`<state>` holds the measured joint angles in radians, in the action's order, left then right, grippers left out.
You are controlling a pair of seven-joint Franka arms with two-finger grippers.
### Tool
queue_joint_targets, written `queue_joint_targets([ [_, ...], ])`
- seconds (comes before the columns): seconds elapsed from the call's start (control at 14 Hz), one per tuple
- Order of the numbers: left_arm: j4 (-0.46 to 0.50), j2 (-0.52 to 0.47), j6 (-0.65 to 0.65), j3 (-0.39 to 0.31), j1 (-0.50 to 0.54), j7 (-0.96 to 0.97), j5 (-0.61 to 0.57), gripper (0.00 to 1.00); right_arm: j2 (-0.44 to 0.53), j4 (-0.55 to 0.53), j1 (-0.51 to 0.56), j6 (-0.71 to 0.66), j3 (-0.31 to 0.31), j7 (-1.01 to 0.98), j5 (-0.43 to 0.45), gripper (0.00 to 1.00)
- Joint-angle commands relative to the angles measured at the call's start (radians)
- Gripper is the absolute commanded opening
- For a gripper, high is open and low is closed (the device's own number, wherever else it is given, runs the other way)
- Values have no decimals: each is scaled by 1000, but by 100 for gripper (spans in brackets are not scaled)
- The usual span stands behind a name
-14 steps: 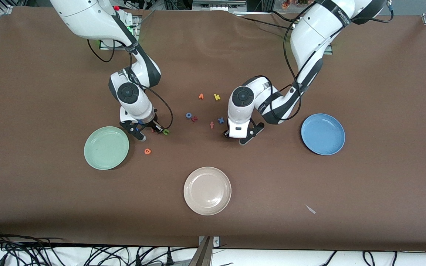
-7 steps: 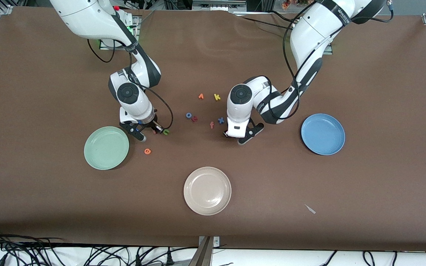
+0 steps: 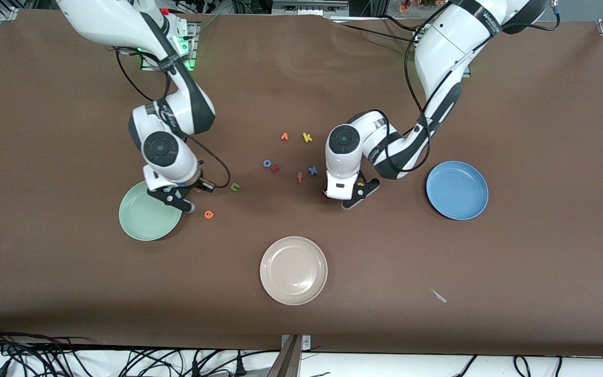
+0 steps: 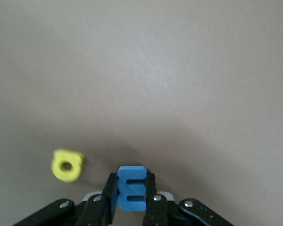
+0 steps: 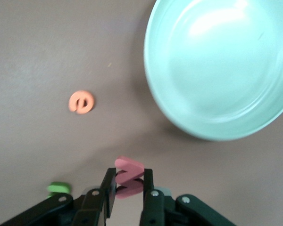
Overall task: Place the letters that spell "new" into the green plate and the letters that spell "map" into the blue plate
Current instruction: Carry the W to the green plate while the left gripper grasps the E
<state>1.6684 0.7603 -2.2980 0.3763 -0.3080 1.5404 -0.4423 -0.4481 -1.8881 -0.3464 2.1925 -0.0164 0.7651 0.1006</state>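
My right gripper (image 3: 198, 196) hangs over the table at the green plate's (image 3: 142, 222) edge, shut on the salmon-red "w" (image 5: 129, 175). The plate fills a corner of the right wrist view (image 5: 217, 70). The orange "e" (image 3: 209, 214) (image 5: 81, 102) and the green "n" (image 3: 235, 186) (image 5: 58, 188) lie flat on the table close by. My left gripper (image 3: 359, 192) is shut on the blue "m" (image 4: 131, 188), held upright between the fingers. The yellow "a" (image 3: 360, 184) (image 4: 67, 165) lies on the table just beside it. The blue plate (image 3: 457, 189) sits toward the left arm's end.
A beige plate (image 3: 293, 270) sits nearer the front camera, mid-table. Loose letters lie between the arms: blue "o" (image 3: 267, 163), a red one (image 3: 275, 168), salmon "f" (image 3: 299, 177), blue "x" (image 3: 312, 170), an orange one (image 3: 284, 136), yellow "k" (image 3: 307, 137).
The right gripper shut on the "w", lifted it and carried it from beside the "n" toward the green plate. The left gripper shut on the "m" and shifted slightly, uncovering the yellow "a".
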Motion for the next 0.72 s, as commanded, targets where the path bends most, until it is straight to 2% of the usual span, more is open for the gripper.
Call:
queue_joint_targets([
  [0.0, 5, -44, 55, 29, 42, -57, -26, 3, 32, -2, 4, -42, 64, -209, -18, 0],
  [0.36, 4, -111, 216, 176, 222, -253, 30, 2, 37, -8, 4, -25, 173, -492, -18, 0],
  [0.64, 10, -154, 336, 230, 334, -439, 36, 2, 38, -58, 15, 62, 216, -616, -22, 0],
])
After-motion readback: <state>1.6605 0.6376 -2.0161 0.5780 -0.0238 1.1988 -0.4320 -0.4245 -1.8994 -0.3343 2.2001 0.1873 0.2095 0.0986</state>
